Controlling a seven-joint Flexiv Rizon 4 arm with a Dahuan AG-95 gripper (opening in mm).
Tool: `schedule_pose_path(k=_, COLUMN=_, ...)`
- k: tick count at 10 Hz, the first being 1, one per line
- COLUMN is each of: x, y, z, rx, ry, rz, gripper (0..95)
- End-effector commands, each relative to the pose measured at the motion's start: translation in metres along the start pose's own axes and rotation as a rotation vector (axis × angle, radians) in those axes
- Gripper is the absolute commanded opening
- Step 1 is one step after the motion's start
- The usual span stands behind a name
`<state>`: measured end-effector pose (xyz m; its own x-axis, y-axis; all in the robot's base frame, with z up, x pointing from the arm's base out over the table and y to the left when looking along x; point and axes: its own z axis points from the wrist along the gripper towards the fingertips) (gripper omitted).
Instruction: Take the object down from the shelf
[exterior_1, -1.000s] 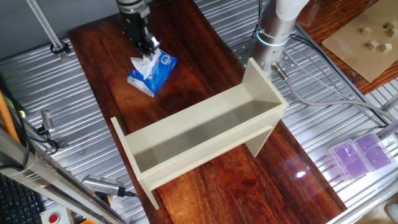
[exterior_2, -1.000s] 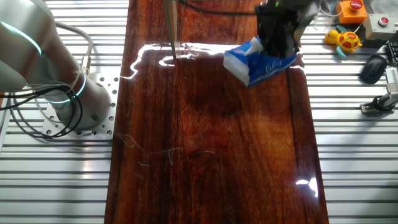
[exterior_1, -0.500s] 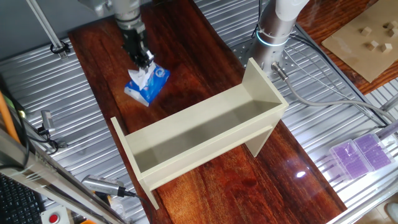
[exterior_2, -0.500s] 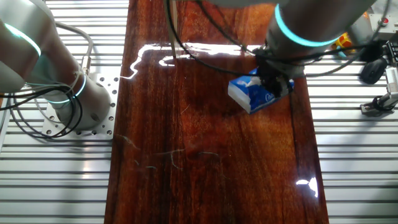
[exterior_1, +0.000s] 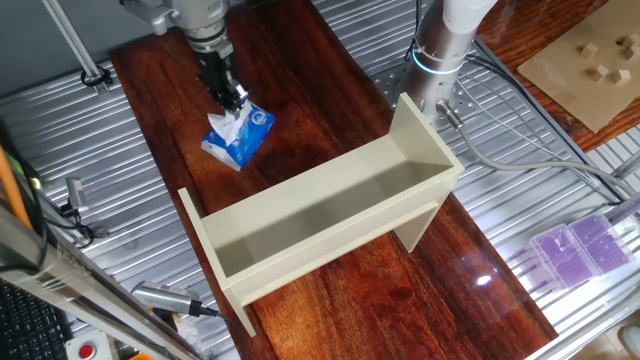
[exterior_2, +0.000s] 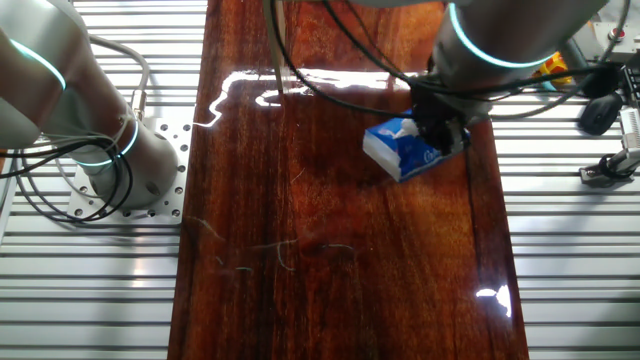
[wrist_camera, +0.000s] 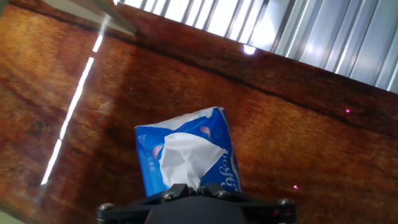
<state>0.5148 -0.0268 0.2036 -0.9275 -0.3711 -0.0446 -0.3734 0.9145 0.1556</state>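
The blue tissue pack (exterior_1: 240, 138) is off the shelf, at the wooden tabletop on the far side of the cream shelf (exterior_1: 330, 215), whose trough is empty. I cannot tell whether the tilted pack touches the wood. My gripper (exterior_1: 230, 101) is above it, shut on the white tissue (wrist_camera: 183, 160) sticking out of its top. In the other fixed view the pack (exterior_2: 403, 150) is under the gripper (exterior_2: 432, 133). In the hand view the pack (wrist_camera: 214, 140) lies just ahead of the closed gripper (wrist_camera: 189, 188).
The wooden board (exterior_1: 300, 60) lies on a ribbed metal table (exterior_1: 520, 190). The arm's base (exterior_1: 440, 60) stands beside the shelf's right end. Tools and cables (exterior_1: 150, 300) lie at the left edge. A purple box (exterior_1: 580, 245) is at the right.
The gripper has come down with the pack from a higher, more level hold and shifted slightly left. Over the last half second it has barely moved.
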Motion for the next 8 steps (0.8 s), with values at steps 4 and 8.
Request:
schedule_pose_path(k=4, x=0.023, y=-0.013, z=0.047, rx=-0.004, ry=-0.047, rz=0.012, gripper=0.0)
schedule_pose_path(k=8, x=0.029, y=-0.013, z=0.064, rx=-0.006, ry=-0.090, rz=0.012, gripper=0.0)
